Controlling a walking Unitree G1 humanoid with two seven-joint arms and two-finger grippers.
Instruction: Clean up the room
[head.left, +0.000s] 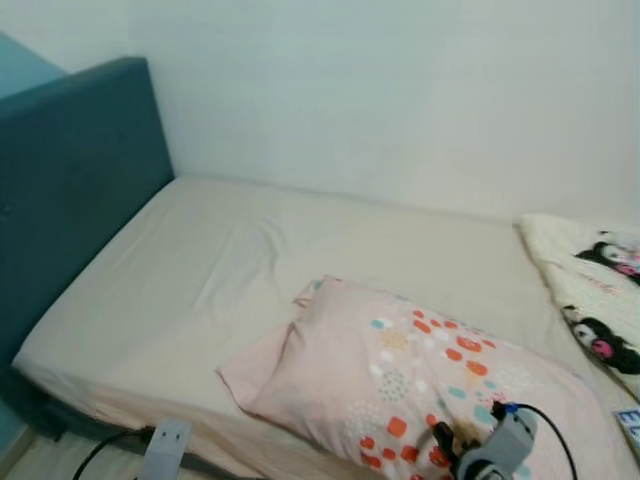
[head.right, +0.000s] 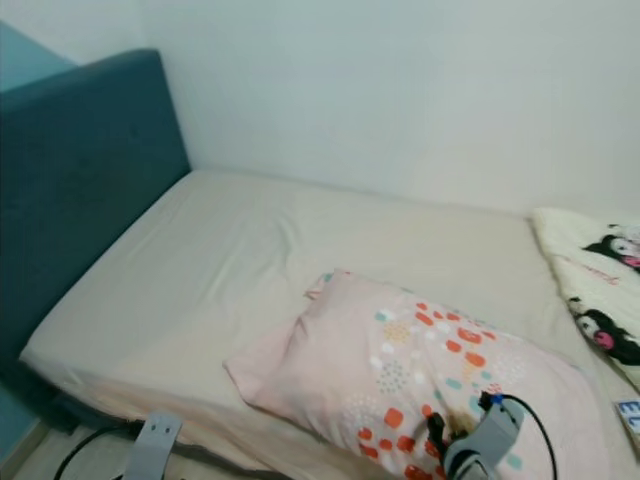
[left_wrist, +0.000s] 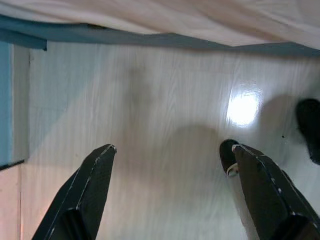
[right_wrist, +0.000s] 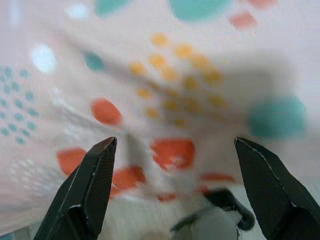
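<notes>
Right tool fingers spread wide, holding nothing, close over near edge of pillow. Left tool wide open, empty, low over wooden floor beside bed edge. Pink pillow with orange and teal spots lies flat on beige bed sheet. Cartoon-print blanket at right. Teal headboard left, white wall behind.

One pillow, one blanket, one bed

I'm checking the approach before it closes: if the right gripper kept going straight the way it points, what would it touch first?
Most likely the pillow; the open right gripper points straight at its dotted cover, though the distance is unclear.
</notes>
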